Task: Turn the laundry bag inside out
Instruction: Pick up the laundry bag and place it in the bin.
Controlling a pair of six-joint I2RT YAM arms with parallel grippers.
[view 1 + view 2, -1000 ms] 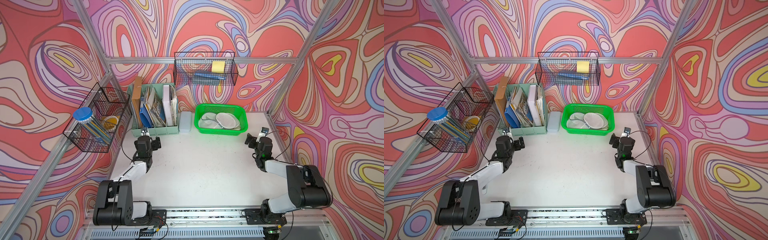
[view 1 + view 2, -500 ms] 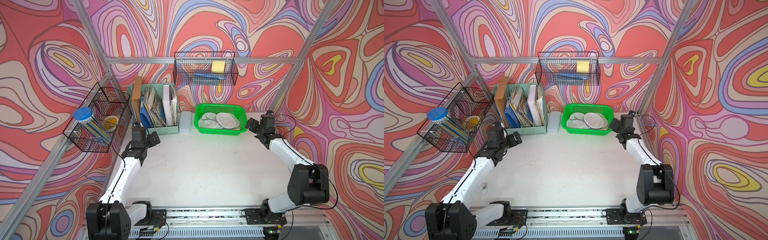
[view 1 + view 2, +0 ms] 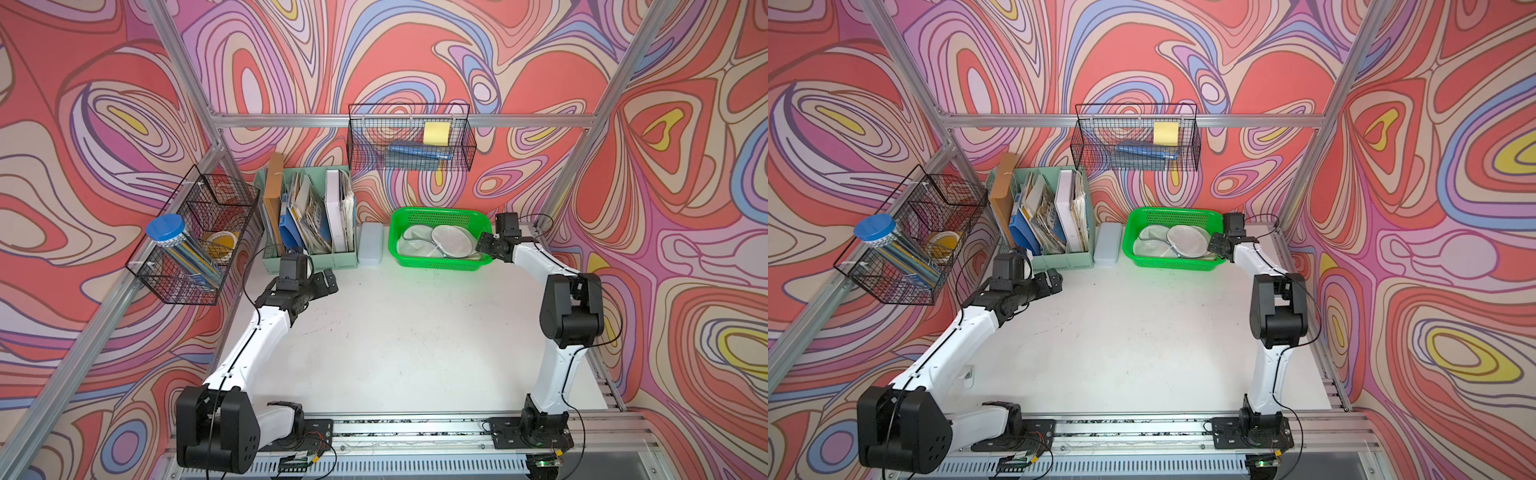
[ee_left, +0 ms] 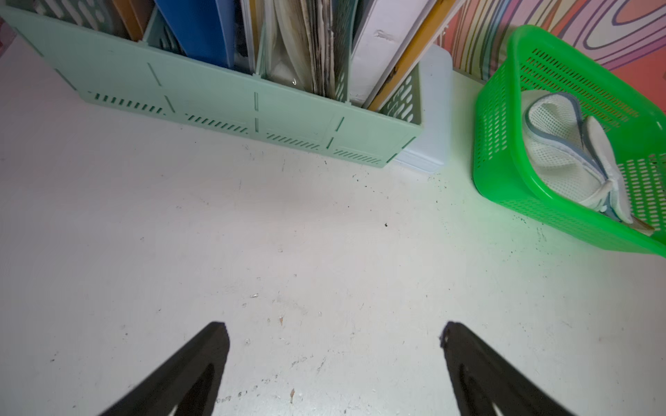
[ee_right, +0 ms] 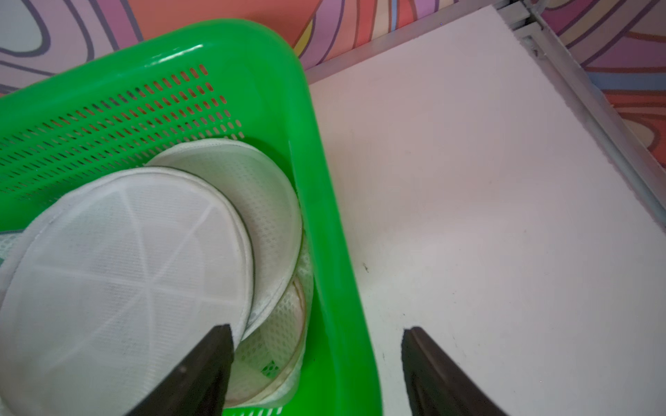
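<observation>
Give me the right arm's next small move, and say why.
Probably shift the right gripper inward over the laundry bag: its jaws stand apart astride the green basket wall, one over the bag, one over the table.

Left arm (image 3: 266, 328): low, stretched forward across the table.
Left end effector (image 4: 333, 335): jaws spread wide, holding nothing.
Right arm (image 3: 557, 365): upper link upright, forearm reaching forward.
Right end effector (image 5: 317, 329): jaws apart, angled downward.

The left arm (image 3: 253, 344) and the right arm (image 3: 557, 374) both have smooth white links, black rounded joints, thin black cables, and black pointed fingers (image 4: 194, 360).
</observation>
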